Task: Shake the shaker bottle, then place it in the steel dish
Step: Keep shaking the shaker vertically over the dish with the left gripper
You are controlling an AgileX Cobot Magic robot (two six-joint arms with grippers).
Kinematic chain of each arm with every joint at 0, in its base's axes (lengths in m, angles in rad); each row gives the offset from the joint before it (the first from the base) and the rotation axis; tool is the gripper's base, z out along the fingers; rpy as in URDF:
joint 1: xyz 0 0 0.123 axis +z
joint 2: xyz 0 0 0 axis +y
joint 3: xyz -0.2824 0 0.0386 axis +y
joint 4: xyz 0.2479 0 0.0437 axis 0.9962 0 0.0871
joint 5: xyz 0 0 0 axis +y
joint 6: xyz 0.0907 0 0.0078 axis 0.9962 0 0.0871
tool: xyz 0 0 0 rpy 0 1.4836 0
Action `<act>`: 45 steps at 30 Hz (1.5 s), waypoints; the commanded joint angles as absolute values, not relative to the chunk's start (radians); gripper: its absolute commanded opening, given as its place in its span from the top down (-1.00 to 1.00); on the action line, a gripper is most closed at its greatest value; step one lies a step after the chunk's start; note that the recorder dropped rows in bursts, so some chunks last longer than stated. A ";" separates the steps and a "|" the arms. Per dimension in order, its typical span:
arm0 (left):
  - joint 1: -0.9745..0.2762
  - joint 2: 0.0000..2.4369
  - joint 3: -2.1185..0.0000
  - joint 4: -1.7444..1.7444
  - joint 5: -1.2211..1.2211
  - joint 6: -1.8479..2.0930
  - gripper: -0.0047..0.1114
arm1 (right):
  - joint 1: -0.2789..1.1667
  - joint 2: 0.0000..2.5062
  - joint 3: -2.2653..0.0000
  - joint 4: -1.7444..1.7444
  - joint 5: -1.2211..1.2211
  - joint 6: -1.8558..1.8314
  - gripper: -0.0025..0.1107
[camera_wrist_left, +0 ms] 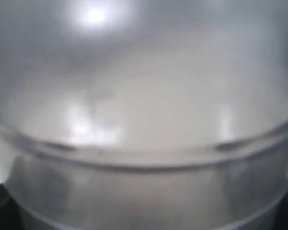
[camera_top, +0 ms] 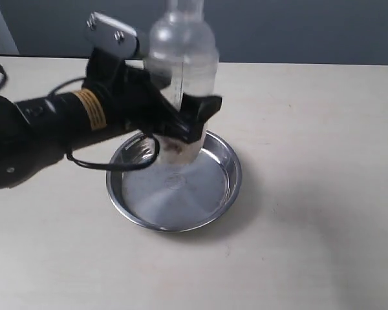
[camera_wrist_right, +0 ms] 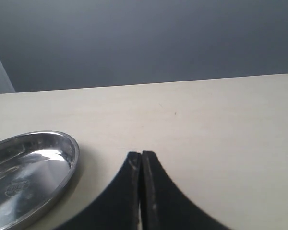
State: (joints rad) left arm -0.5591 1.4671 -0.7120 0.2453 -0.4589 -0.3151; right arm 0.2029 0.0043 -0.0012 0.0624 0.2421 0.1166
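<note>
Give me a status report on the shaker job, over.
Left hand shut on shaker bottle, upright over steel dish, touchdown unclear. Right hand shut, empty, clear of the dish. No obstruction seen in the dish.

You're looking at a clear shaker bottle (camera_top: 183, 58) flecked brown, a silvery steel dish (camera_top: 230, 186), a black left gripper (camera_top: 189, 121) — on a cream desk (camera_top: 323, 194).

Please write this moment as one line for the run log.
left gripper: shut on shaker bottle | shaker bottle: upright, over steel dish, contact unclear | right gripper: shut, empty, near steel dish
</note>
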 commanded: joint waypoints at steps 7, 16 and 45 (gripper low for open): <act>-0.573 1.487 -0.685 0.160 -0.561 -0.241 0.91 | 0.199 0.000 0.000 0.056 0.229 0.117 0.97; -0.557 1.412 -0.821 0.052 -0.484 -0.104 0.91 | 0.199 0.000 0.000 0.056 0.229 0.117 0.97; -0.561 1.426 -0.781 0.269 -0.545 -0.277 0.91 | 0.199 0.000 0.000 0.056 0.229 0.117 0.97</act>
State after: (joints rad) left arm -0.5591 1.5444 -0.7157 0.1706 -0.4165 -0.2736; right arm 0.2029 0.0043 -0.0012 0.0624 0.2421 0.1166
